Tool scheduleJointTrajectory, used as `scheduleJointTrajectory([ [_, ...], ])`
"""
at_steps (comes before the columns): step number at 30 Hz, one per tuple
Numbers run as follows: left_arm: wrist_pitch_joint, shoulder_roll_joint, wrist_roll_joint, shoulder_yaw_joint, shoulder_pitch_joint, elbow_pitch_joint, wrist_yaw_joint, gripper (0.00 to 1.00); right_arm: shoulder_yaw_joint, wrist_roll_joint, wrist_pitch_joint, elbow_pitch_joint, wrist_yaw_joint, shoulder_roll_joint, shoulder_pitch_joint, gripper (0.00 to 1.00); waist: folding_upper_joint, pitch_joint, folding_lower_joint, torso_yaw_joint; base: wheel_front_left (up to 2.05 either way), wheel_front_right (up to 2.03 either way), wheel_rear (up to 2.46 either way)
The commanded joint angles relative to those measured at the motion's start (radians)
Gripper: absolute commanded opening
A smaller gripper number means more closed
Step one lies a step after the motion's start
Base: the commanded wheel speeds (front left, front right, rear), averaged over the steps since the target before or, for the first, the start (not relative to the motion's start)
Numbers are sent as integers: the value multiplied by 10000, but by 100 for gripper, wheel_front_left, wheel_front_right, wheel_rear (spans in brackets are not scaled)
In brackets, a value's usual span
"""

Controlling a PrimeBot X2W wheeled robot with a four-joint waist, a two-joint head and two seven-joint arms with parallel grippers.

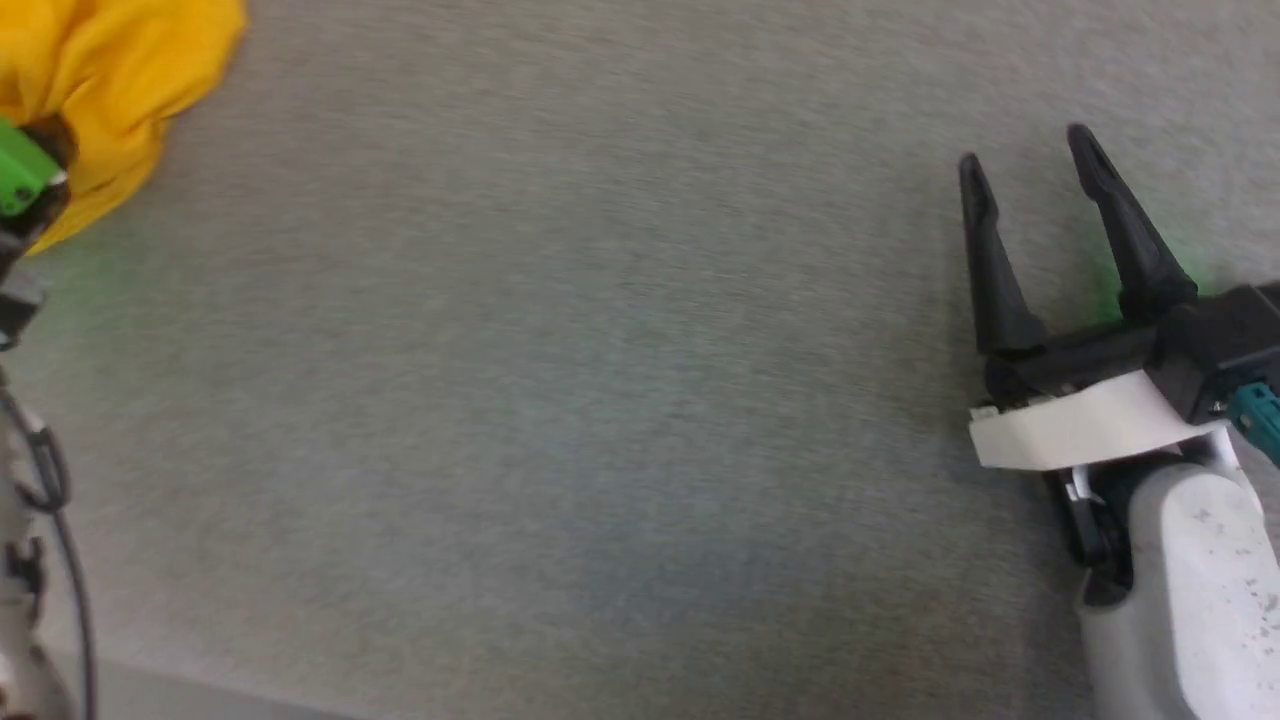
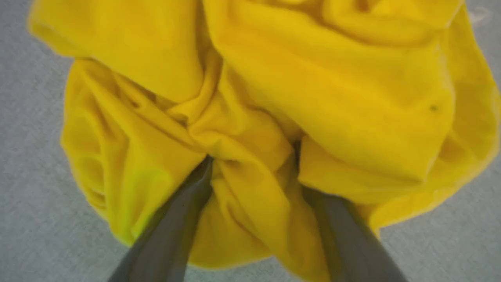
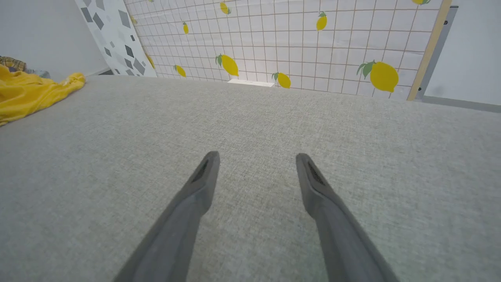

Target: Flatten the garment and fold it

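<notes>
The garment (image 1: 120, 70) is a bright yellow bundle, crumpled at the far left corner of the head view. My left gripper (image 2: 252, 152) is pushed into it with its jaws wide apart. Both dark fingers (image 2: 188, 203) sink into the folds, and a ridge of cloth lies between them. The garment (image 2: 352, 98) is heavily wrinkled and no print shows. My right gripper (image 1: 1025, 150) hovers open over bare surface at the right, far from the cloth and holding nothing. In the right wrist view, its fingers (image 3: 195, 196) point across the table, with the garment (image 3: 27, 94) at the far left.
A wide grey fabric-covered table (image 1: 600, 400) stretches between the two arms. Its front edge (image 1: 200, 690) shows at the lower left. Beyond the far side stands a tiled panel with lemon prints (image 3: 313, 39), and a checked cloth (image 3: 9, 62) lies behind the garment.
</notes>
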Motion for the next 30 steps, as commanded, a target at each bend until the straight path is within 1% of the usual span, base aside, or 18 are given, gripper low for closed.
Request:
scheduleJointTrajectory([
  [1,310,43,-63,-20,395,-32,150,100,-29,57,-70,220,-17,1,-104,100,0,901,-2,-1025,0,0,0],
  [2,546,51,-93,-28,631,-118,258,100,-12,67,-107,290,-17,11,-98,100,0,814,-2,-1029,0,0,0],
  [3,722,52,-121,-57,819,-214,287,45,6,86,-145,348,-17,20,-92,100,0,714,-2,-1024,0,0,0],
  [4,882,63,-153,-83,1046,-378,284,0,18,118,-199,423,-17,29,-93,100,0,572,-2,-1015,0,0,0],
  [6,720,209,-62,-55,1340,-781,217,0,47,172,-272,574,-17,43,-89,100,0,269,-2,-1006,0,0,0],
  [7,290,383,145,-10,1446,-1019,158,0,59,201,-327,674,-17,50,-86,100,0,41,-2,-1009,0,0,0],
  [10,-1353,1045,1125,-7,1574,-1412,57,0,43,295,-505,991,-17,65,-49,100,0,-705,-2,-1047,0,0,0],
  [14,-3638,1538,2227,-149,1331,-1506,-100,0,-101,485,-760,1457,-17,79,154,100,0,-1838,-2,-1145,0,0,0],
  [16,-4983,1841,2894,-441,1013,-1526,-371,0,-197,723,-885,1737,-17,82,398,100,0,-2547,-2,-1226,0,0,0],
  [19,-6388,2050,3550,-914,548,-1444,-767,0,-331,1005,-1023,2040,-17,84,736,100,0,-3480,-2,-1372,0,0,0],
  [21,-7018,2066,3874,-1298,183,-1436,-1046,0,-424,1144,-1081,2153,-17,85,949,100,0,-4008,-2,-1480,0,0,0],
  [24,-7596,1840,4186,-1926,-425,-1529,-1449,0,-550,1298,-1121,2245,-17,85,1222,100,0,-4634,-2,-1668,0,0,0],
  [27,-7714,1310,4385,-2606,-977,-1829,-1696,0,-628,1441,-1149,2301,-17,86,1433,100,0,-5067,-2,-1854,0,0,0],
  [30,-7618,646,4421,-3284,-1343,-2281,-1964,0,-634,1567,-1154,2342,-17,86,1601,100,0,-5327,-2,-2049,0,0,0],
])
